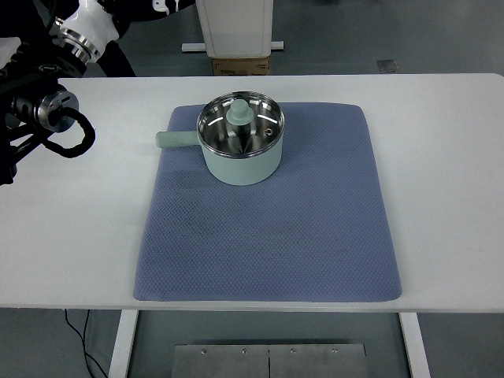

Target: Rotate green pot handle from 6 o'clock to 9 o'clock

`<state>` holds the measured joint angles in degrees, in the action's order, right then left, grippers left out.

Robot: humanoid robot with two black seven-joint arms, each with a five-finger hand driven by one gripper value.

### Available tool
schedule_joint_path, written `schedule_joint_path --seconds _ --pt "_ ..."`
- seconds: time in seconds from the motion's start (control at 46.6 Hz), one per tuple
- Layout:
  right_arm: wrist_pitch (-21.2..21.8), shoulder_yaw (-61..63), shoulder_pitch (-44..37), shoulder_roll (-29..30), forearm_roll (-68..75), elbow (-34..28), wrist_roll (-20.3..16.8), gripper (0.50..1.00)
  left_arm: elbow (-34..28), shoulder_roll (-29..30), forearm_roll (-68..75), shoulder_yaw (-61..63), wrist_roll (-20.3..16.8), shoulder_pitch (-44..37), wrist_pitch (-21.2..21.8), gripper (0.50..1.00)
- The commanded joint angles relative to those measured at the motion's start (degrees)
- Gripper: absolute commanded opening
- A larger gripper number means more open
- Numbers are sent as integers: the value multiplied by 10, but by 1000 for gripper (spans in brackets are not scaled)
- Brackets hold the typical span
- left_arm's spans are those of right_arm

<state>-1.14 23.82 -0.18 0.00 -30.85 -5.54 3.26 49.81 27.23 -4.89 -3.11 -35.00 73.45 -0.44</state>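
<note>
A pale green pot stands on the far part of a blue mat. Its handle points to the picture's left, at 9 o'clock, with its end just past the mat's left edge. A glass lid with a green knob covers the pot. Part of my left arm shows at the top left corner, over the table's far left edge and well apart from the pot. I see its metal joints and a black cable loop, but no hand. Nothing touches the pot. My right arm is out of view.
The mat lies on a white table. Behind the table's far edge stand a white column and a cardboard box. A metal plate lies on the floor below the near edge.
</note>
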Motion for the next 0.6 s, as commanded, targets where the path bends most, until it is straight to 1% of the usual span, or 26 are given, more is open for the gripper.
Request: schedule_joint_path --seconds 0.0,0.15,0.236,0.322,0.365,0.472,0.579 --pt "0 0 0 0 0 0 0 1000 -1 -1 -17 -35 0 -30 0 1000" --pt "0 0 0 0 0 0 0 1000 -17 -2 -22 -95 0 -80 3 1000" --pt "0 0 0 0 0 0 0 1000 -34 -18 -44 -123 0 -96 3 1000" --pt "0 0 0 0 0 0 0 1000 -48 -30 -71 -144 20 -111 2 1000" --pt "0 0 0 0 1 0 0 1000 -55 -36 -82 -151 25 -119 0 1000" --pt "1 0 -3 0 0 -2 0 1000 -77 -67 -99 -170 27 -139 -4 1000" --pt "0 0 -3 0 1 0 0 1000 -112 -103 -107 -191 28 -159 -3 1000"
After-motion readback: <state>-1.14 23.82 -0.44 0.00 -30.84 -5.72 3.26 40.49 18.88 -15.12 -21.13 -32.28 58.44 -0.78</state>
